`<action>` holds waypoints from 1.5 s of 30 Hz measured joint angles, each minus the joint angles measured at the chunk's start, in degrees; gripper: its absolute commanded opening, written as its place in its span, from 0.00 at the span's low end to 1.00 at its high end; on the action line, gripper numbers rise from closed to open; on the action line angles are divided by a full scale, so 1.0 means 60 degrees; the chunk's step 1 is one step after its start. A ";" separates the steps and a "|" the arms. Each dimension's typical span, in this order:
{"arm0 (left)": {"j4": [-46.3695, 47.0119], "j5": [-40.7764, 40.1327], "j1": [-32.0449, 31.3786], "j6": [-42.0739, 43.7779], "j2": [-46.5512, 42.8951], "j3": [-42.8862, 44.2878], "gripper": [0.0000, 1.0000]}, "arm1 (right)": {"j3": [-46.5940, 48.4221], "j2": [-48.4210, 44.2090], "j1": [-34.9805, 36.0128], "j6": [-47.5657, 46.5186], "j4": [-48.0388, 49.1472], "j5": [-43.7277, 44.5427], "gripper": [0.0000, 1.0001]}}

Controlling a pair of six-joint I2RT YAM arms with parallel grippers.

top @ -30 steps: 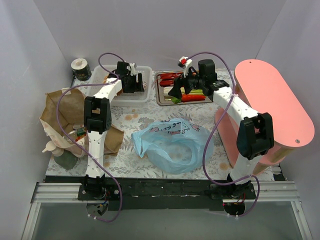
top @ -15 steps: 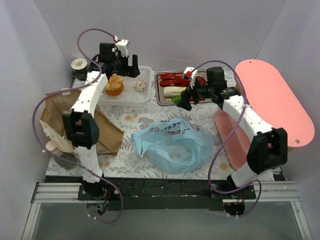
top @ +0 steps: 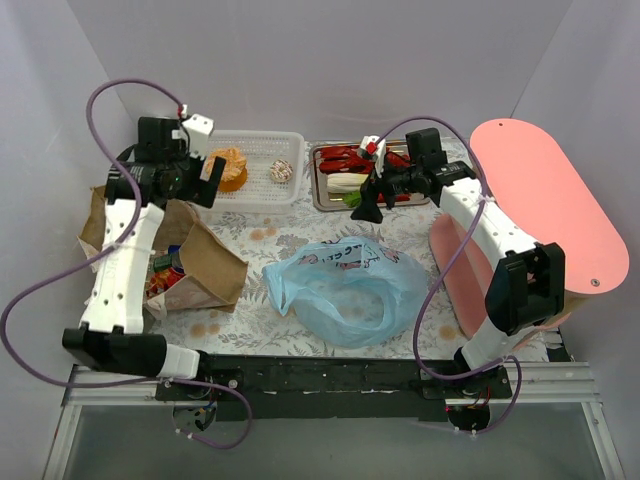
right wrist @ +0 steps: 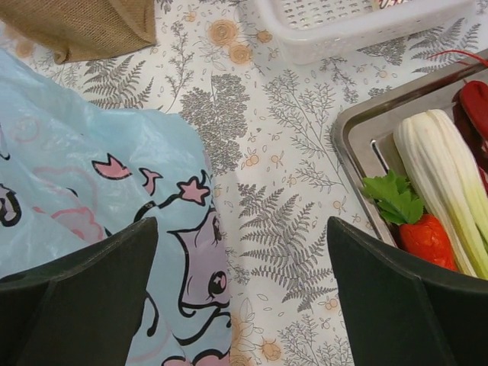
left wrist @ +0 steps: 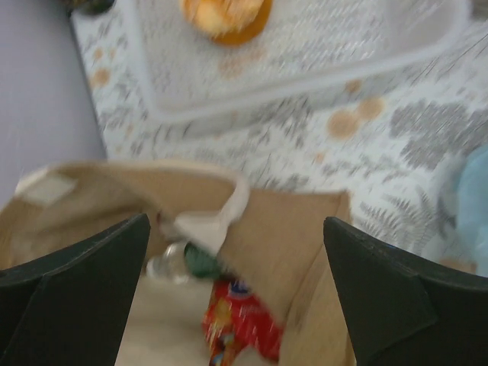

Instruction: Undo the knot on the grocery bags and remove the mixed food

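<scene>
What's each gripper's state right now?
Left gripper: open, empty, above the stiff brown paper bag.
Right gripper: open, empty, by the thin light-blue plastic bag.

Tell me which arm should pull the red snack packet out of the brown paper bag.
Left. The left gripper hangs open over the brown paper bag, the red snack packet framed between its jaws; the right gripper is across the table by the tray.

1. You see the blue bag (top: 345,290): thin translucent plastic, crinkled, slight sheen.
2. Left of it, brown paper bag (top: 205,270): matt, stiff, creased.
3. Behind it, tray (right wrist: 351,152): shiny smooth metal.
4. Behind-left of it, basket (top: 258,195): white slotted plastic.
</scene>
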 measured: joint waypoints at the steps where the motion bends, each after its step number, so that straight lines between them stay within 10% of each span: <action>1: -0.0426 -0.0255 0.0149 0.0102 -0.0335 -0.0138 0.98 | 0.0073 0.0044 0.0000 -0.0055 -0.0131 -0.0091 0.98; 17: -0.2208 0.0178 0.0539 -0.0069 -0.3654 -0.3785 0.95 | -0.0113 -0.0168 0.0000 -0.0149 -0.1217 -0.0149 0.98; 21: -0.1898 0.0189 0.0539 -0.0430 -0.3060 -0.4477 0.65 | -0.0047 -0.0331 0.0000 -0.0780 -0.1898 0.0393 0.98; 26: -0.0914 0.1399 0.0543 -0.0426 -0.2962 -0.4484 0.00 | -0.0433 -0.0827 -0.0004 -0.1985 -0.2801 0.1581 0.98; 38: 0.1592 0.6153 0.0382 -0.0739 -0.1424 -0.4535 0.00 | -0.3060 -0.0463 0.0270 -0.2801 -0.2204 0.4131 0.98; 45: 0.2925 0.6892 -0.0641 -0.1730 0.0514 -0.3147 0.00 | -0.3071 -0.0321 0.3905 -0.3118 -0.2004 0.3417 0.98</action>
